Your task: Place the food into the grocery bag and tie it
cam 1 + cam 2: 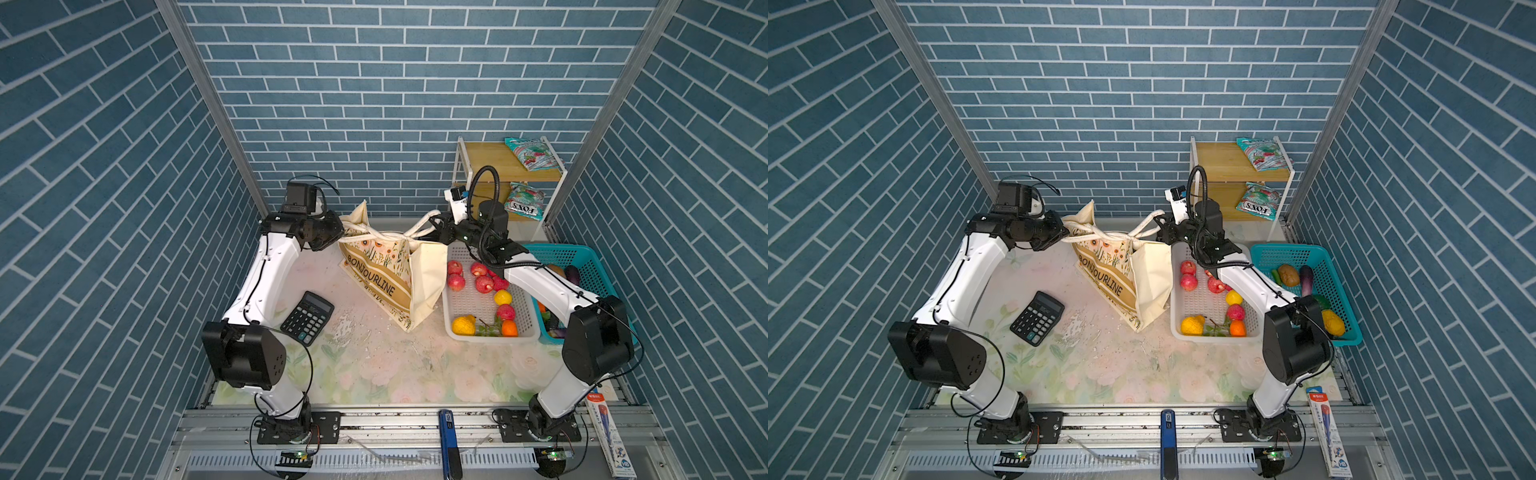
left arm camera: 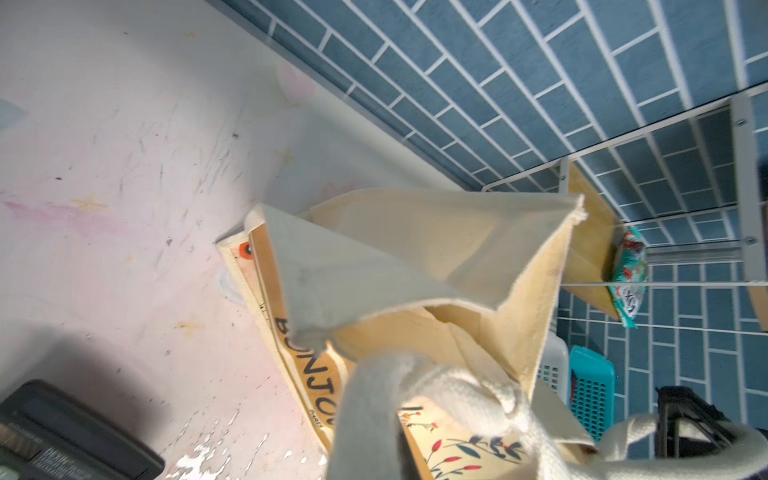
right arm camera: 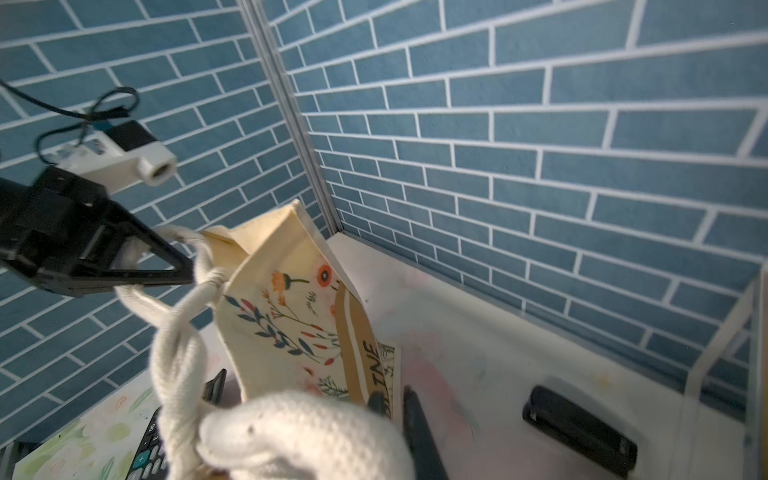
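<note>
The grocery bag (image 1: 384, 276), a cream tote with a tan "BONJOURLINE" band, stands tilted mid-table. Its thick rope handles (image 1: 386, 236) are crossed and twisted above the mouth. My left gripper (image 1: 337, 237) is shut on one handle loop at the bag's left; the right wrist view shows the left gripper (image 3: 185, 266) pinching it. My right gripper (image 1: 433, 226) is shut on the other loop at the bag's right. The bag's inside is partly visible. Food outside it: red fruits (image 1: 456, 281) and an orange fruit (image 1: 509, 328) in a white basket (image 1: 492, 337), and snack packets (image 1: 534, 153) on a shelf.
A teal basket (image 1: 592, 255) with vegetables sits right of the white one, partly under my right arm. A wooden shelf rack (image 1: 482, 160) stands at the back right. A black calculator (image 1: 307, 318) lies left of the bag. A pencil box (image 1: 609, 432) rests on the front rail.
</note>
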